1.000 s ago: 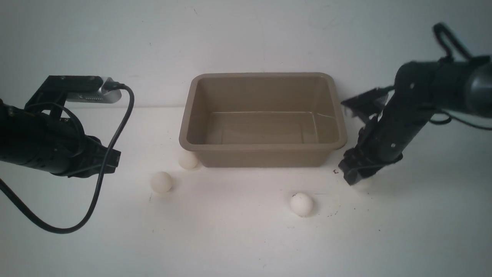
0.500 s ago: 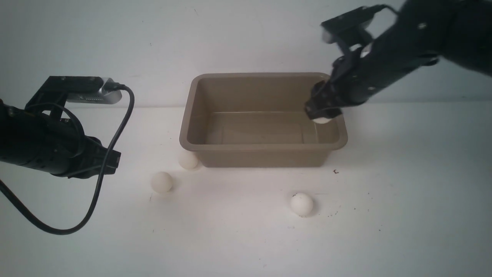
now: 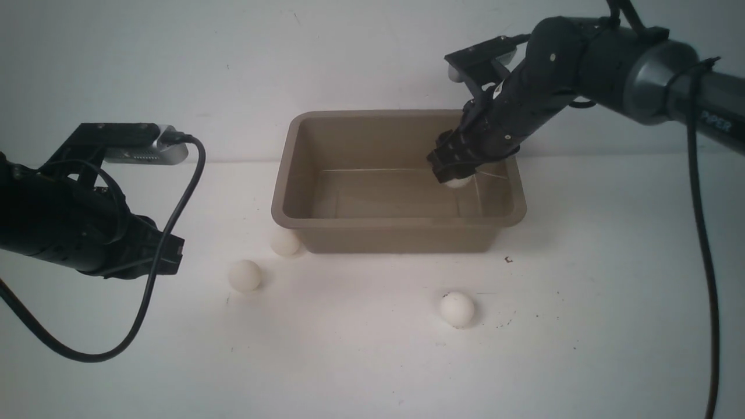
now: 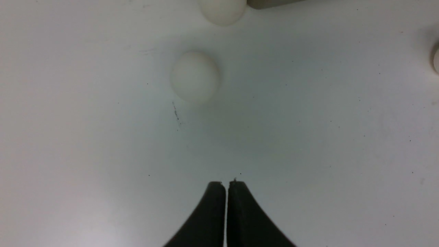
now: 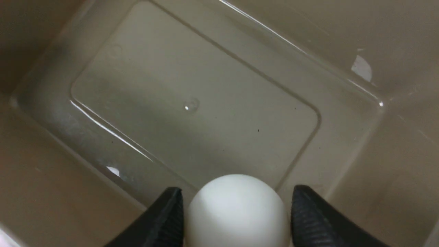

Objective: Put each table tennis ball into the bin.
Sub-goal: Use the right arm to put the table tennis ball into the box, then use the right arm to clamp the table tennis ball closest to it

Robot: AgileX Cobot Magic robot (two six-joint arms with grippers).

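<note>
Over the right half of the taupe-brown bin (image 3: 396, 222), my right gripper (image 3: 456, 174) reaches down inside it. A white table tennis ball (image 5: 236, 212) sits between its fingers (image 5: 168, 216), with a thin gap showing on each side, so the jaws stand open around it. The bin's bare floor (image 5: 192, 103) lies below. Three more balls rest on the table: one (image 3: 285, 242) against the bin's front left corner, one (image 3: 244, 275) just left of it, one (image 3: 456, 308) with a dark mark in front. My left gripper (image 4: 226, 183) is shut and empty, short of the nearer ball (image 4: 195, 76).
The left arm (image 3: 70, 227) hovers low at the table's left side, with its black cable (image 3: 145, 302) looping over the white tabletop. The right arm (image 3: 611, 64) stretches in from the upper right. A white wall stands close behind the bin.
The right arm has lifted a ball from the table right of the bin, carried it over the rim and further left inside, and its jaws have widened. The left arm has barely shifted.
</note>
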